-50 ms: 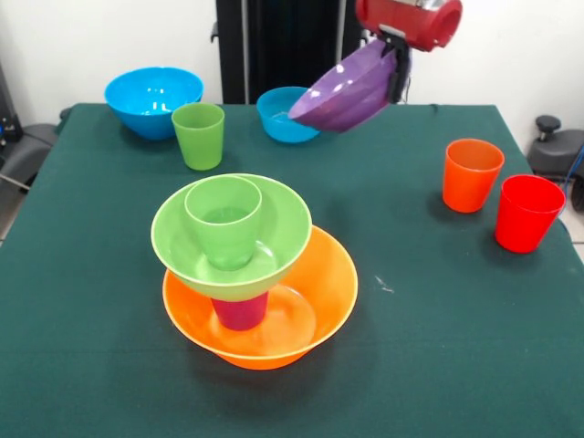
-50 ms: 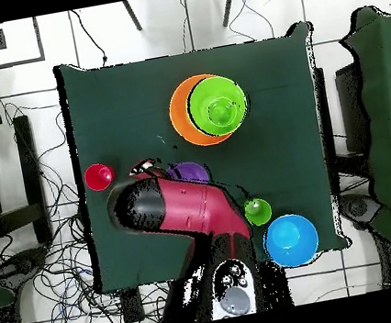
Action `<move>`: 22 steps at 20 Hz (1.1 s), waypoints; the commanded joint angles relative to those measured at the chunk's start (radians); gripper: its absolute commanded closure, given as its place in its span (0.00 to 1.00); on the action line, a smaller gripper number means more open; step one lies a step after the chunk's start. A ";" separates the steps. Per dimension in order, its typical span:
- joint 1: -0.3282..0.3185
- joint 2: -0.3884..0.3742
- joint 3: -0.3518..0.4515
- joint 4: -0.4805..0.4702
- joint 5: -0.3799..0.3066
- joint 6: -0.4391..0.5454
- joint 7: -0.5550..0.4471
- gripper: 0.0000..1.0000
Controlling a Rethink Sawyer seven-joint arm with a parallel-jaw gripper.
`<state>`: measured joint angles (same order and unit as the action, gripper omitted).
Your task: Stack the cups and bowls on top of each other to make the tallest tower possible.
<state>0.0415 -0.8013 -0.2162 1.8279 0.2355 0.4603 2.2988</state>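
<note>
- My claw (image 1: 398, 66) gripped the purple bowl (image 1: 351, 91) by its rim, holding it tilted in the air above the desk's (image 1: 420, 301) far side, in front of the smaller blue bowl (image 1: 283, 114).
- The tower (image 1: 251, 274) stood near the desk's front: glossy orange bowl (image 1: 315, 310) as base, pink cup (image 1: 239, 310) inside, green bowl (image 1: 278, 228) on that, green cup (image 1: 224, 219) in it.
- The green bowl sat off-centre, leaning left.
- Loose: large blue bowl (image 1: 152, 100), another green cup (image 1: 198, 135), orange cup (image 1: 472, 173) and red cup (image 1: 527, 212).
</note>
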 commanded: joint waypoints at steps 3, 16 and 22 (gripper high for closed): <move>-0.002 0.039 -0.017 -0.329 -0.120 0.325 -0.003 1.00; 0.127 0.331 -0.330 -0.730 -0.289 0.588 0.141 1.00; 0.125 0.351 -0.347 -0.694 -0.283 0.494 0.136 1.00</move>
<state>0.1678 -0.5329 -0.5563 1.2329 0.0371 0.9507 2.2988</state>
